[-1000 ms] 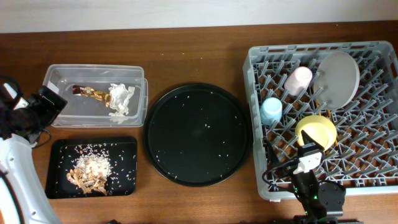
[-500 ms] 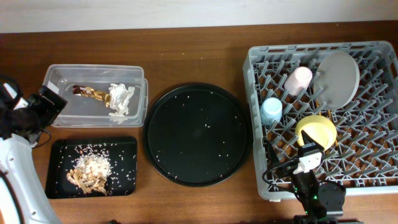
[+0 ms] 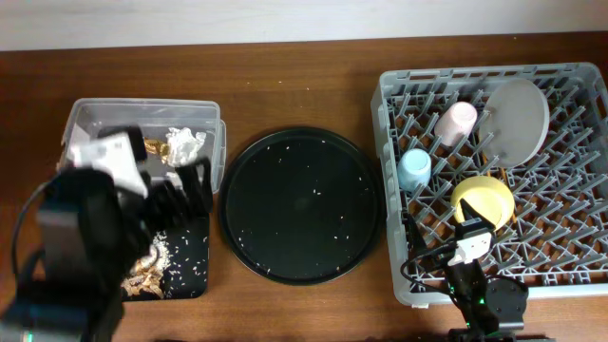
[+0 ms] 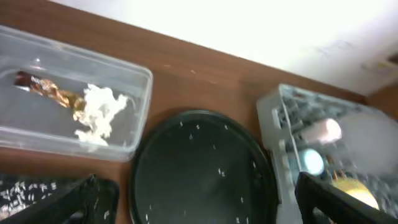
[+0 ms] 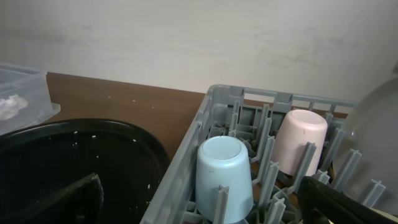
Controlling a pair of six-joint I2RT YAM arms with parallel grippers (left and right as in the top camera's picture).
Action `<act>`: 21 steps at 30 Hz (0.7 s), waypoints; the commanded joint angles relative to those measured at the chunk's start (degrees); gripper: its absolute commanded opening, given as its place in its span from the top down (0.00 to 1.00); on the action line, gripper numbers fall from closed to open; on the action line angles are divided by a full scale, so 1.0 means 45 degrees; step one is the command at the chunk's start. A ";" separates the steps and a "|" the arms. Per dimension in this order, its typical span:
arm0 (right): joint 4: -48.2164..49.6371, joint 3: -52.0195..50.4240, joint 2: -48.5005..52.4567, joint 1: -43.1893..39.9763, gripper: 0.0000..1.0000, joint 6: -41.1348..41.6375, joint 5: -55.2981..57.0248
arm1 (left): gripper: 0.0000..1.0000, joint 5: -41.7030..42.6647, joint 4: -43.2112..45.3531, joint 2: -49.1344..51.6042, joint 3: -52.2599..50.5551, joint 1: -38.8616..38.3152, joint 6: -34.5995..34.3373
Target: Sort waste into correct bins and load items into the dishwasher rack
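Left tool [image 4: 198, 193], released, empty, is held over tub [image 3: 142, 104] and small tray [image 3: 195, 275]; right tool [image 5: 199, 186] is released at rack [image 3: 389, 95]. Tub rim is to be avoided.

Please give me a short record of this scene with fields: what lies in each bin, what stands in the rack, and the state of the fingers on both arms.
Clear tub: tissue and wrapper inside
Small black tray: food scraps with rice
Round black tray: only stray rice grains
Rack: blue cup, pink cup, yellow bowl, plate
Chopsticks: in the rack, by the yellow bowl
Left gripper: fingers open, holding nothing
Right gripper: fingers open, holding nothing
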 commanded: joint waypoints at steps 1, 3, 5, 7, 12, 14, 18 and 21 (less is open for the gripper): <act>-0.0078 -0.0068 -0.0107 -0.0049 0.02 0.0107 0.0107 | 0.01 -0.0447 -0.0024 -0.1467 -0.2467 -0.0685 0.0146; -0.0078 -0.0068 -0.0107 -0.0049 0.02 0.0112 0.0107 | 0.01 -0.0515 0.0665 -0.2909 -0.4930 -0.0670 0.0102; -0.0078 -0.0068 -0.0107 -0.0049 0.02 0.0107 0.0107 | 0.01 -0.0602 0.3031 -0.4201 -0.7354 -0.0670 0.0107; -0.0078 -0.0068 -0.0107 -0.0049 0.02 0.0112 0.0107 | 0.01 -0.0597 0.7339 -0.5746 -1.0346 -0.0670 0.0107; -0.0078 -0.0068 -0.0107 -0.0049 0.02 0.0112 0.0107 | 0.01 -0.0597 1.4445 -0.8097 -1.4970 -0.0651 0.0112; -0.0078 -0.0068 -0.0107 -0.0049 0.02 0.0112 0.0107 | 0.01 -0.0588 1.4518 -0.8947 -1.5820 -0.0529 0.0107; -0.0078 -0.0068 -0.0107 -0.0049 0.02 0.0107 0.0107 | 0.01 -0.0597 1.4508 -1.0467 -1.6976 0.0087 0.0175; -0.0078 -0.0068 -0.0107 -0.0049 0.02 0.0112 0.0107 | 0.01 -0.0612 1.3984 -1.1103 -1.7374 0.0826 0.0257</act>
